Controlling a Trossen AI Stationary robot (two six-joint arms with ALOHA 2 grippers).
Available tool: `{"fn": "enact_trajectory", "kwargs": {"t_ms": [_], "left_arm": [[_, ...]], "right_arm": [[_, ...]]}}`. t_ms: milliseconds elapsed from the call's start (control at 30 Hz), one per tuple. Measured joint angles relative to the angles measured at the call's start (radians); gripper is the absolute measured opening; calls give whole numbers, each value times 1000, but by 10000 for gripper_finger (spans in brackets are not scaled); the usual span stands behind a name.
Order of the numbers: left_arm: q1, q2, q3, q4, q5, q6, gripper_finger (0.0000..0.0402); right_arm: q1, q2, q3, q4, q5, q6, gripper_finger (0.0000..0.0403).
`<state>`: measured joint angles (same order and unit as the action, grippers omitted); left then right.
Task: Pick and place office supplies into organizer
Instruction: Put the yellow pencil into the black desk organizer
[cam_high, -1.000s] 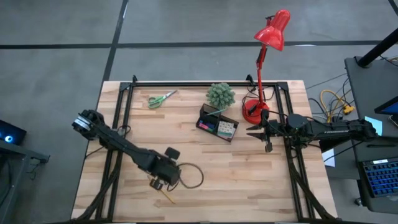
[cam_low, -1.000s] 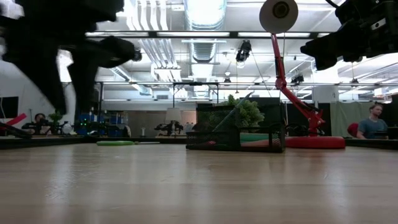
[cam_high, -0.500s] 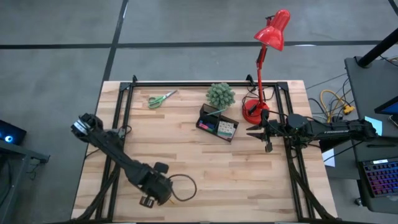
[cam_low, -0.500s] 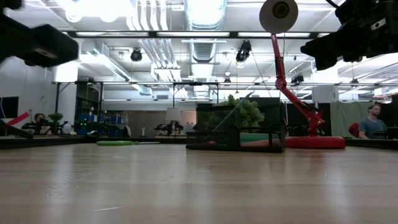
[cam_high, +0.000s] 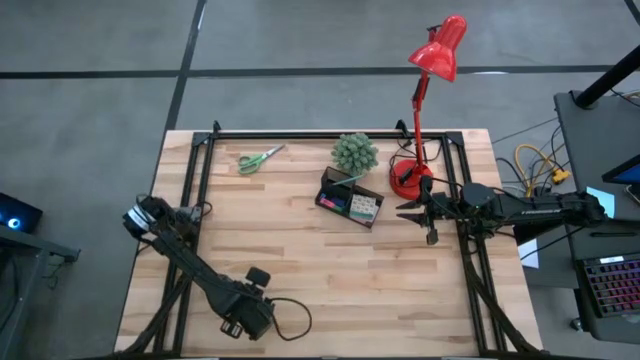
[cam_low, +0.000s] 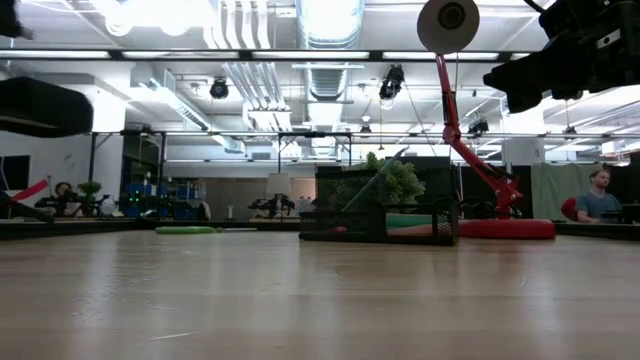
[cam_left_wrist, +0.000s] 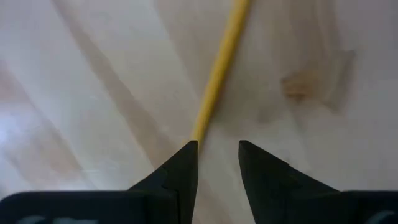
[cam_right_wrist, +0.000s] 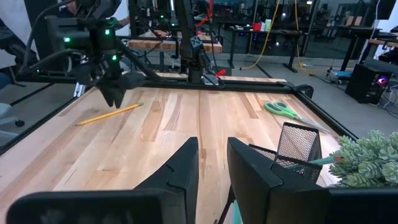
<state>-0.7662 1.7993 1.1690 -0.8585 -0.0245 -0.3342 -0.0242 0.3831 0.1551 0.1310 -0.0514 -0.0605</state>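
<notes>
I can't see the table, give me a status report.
Left gripper open, over yellow pencil lying on table. Right gripper idle beside organizer. Path clear.

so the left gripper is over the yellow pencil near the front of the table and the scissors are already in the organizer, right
Not quite. The scissors are not in the organizer; the high view shows them lying on the table near the far edge, well apart from it. The rest holds: the left gripper hangs over the yellow pencil, near the front of the table.
</notes>
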Motion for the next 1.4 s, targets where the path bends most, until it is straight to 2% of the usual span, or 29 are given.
{"fn": "enact_trajectory", "kwargs": {"t_ms": [200, 300, 467, 1000, 1400], "left_arm": [[-1, -18, 0, -23, -6, 4, 102], [0, -18, -1, -21, -15, 54, 102], [18, -18, -11, -20, -64, 91, 102], [34, -11, -16, 2, -11, 159, 102], [48, 48, -20, 30, 10, 169, 102]], "right_arm": [[0, 0, 0, 0, 0, -1, 68], [0, 0, 0, 0, 0, 0, 70], [0, 0, 0, 0, 0, 0, 78], [0, 0, 0, 0, 0, 0, 68], [0, 0, 0, 0, 0, -1, 84]]}}
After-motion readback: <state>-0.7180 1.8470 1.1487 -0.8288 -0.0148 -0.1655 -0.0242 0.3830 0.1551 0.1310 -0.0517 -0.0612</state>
